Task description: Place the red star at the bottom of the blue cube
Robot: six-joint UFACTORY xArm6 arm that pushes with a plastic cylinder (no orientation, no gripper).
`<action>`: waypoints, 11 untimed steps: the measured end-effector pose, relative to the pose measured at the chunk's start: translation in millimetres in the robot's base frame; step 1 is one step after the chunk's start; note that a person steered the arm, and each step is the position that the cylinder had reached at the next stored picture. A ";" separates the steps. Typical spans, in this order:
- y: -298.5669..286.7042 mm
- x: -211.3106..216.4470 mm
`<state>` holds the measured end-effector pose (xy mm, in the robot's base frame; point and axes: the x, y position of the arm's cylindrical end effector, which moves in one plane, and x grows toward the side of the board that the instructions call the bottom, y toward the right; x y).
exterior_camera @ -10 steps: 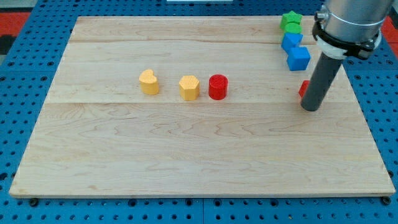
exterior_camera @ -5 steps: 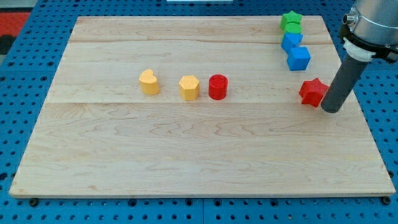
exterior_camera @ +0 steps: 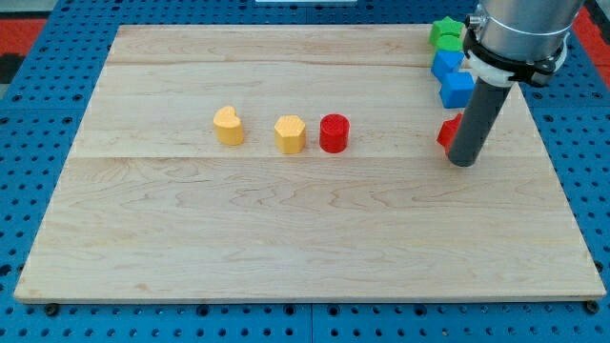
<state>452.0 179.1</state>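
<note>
my tip [exterior_camera: 461, 162] on tabletop [exterior_camera: 286, 238], touching red star [exterior_camera: 446, 132] at its left; blue cube [exterior_camera: 456, 89] above; tool is bare rod, holds nothing.

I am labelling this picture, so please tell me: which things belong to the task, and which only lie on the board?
Task things:
red star, mostly hidden behind the rod
blue cube
my tip

Only lying there:
second blue block
green block
red cylinder
yellow heart
yellow hexagon

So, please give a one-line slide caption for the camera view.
My tip covers most of the red star below the blue cube.
</note>
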 end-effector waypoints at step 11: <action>-10.9 -29.6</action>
